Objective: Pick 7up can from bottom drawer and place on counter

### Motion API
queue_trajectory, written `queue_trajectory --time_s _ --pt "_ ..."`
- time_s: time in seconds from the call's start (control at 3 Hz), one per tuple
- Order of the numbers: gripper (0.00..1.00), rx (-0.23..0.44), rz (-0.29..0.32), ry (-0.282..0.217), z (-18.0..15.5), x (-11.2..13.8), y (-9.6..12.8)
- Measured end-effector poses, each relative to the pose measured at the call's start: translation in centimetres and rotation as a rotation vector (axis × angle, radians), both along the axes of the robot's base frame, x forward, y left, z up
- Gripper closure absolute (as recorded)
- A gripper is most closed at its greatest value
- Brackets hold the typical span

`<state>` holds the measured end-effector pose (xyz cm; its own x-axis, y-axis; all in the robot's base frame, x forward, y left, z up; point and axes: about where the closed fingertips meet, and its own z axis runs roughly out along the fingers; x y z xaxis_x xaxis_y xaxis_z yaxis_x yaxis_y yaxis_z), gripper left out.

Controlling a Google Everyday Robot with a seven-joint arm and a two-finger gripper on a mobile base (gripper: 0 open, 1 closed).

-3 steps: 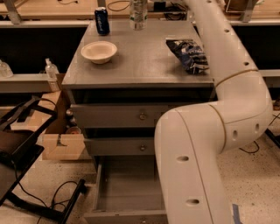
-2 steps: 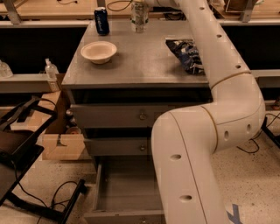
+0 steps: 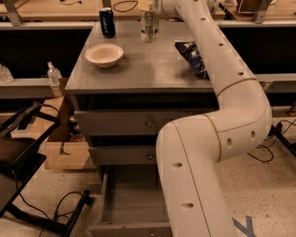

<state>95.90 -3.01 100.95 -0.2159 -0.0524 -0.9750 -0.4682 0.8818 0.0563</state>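
Note:
The 7up can, silvery-white with pale green markings, is held upright in the air above the back of the grey counter. My gripper is closed on the can, at the upper edge of the view and mostly cut off. My white arm reaches from the lower right up across the counter to it. The bottom drawer is pulled open below, and the part of its inside that shows holds nothing. The arm hides its right side.
A dark blue can stands left of the 7up can. A cream bowl sits on the left of the counter and a dark snack bag on the right. A cardboard box, a black chair frame and cables lie left of the cabinet.
My arm's elbow has swung left in the view. The 7up can and my gripper have come down a little at the back of the counter.

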Motion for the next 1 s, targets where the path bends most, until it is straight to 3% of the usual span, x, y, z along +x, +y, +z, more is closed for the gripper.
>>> queue_trajectory --time_s 0.67,1.0 --pt "1.00 0.072 -0.053 0.057 -4.4 2.0 -1.1" --pt "0.82 0.070 -0.051 0.060 -4.6 2.1 -0.9"
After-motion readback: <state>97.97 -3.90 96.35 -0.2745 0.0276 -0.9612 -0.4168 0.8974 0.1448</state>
